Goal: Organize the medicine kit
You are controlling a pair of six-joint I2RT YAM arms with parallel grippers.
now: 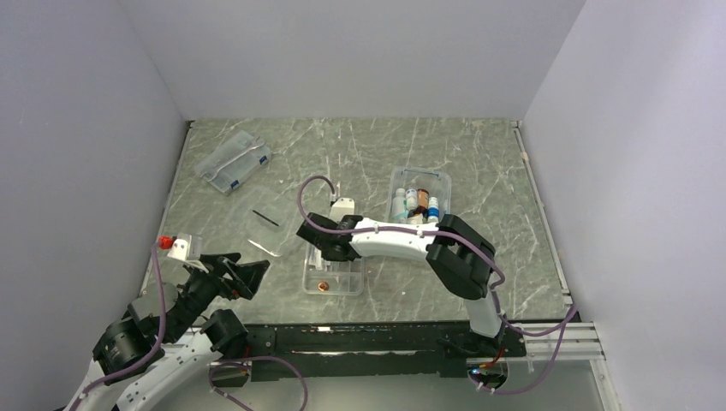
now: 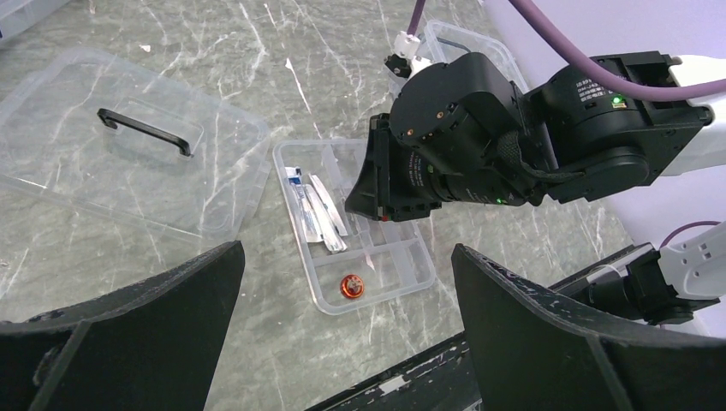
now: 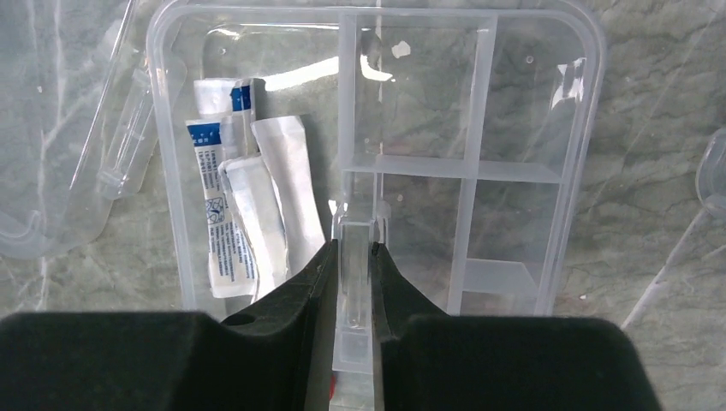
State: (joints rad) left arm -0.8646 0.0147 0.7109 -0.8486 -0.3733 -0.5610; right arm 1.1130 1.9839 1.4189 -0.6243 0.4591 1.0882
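near centre: divided tray (image 1: 342, 282), sachets (image 3: 248, 214) inside; right gripper (image 3: 353, 257) fingers clamped on tray's middle divider. beyond, right: medicine kit (image 1: 419, 171), open, bottles (image 1: 417, 204) inside. near left: left gripper (image 1: 240, 267), fingers wide apart.

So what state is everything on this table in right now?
Tub: lid off, bottles standing inside.
Lid: flat on the table, handle up.
Tray: on the table, outside the tub.
Sachets: lying in one tray compartment.
Red thing: lying in another tray compartment.
Case: flat on the table, looks shut.
Left end effector: open, empty.
Right end effector: shut on the tray's middle divider.
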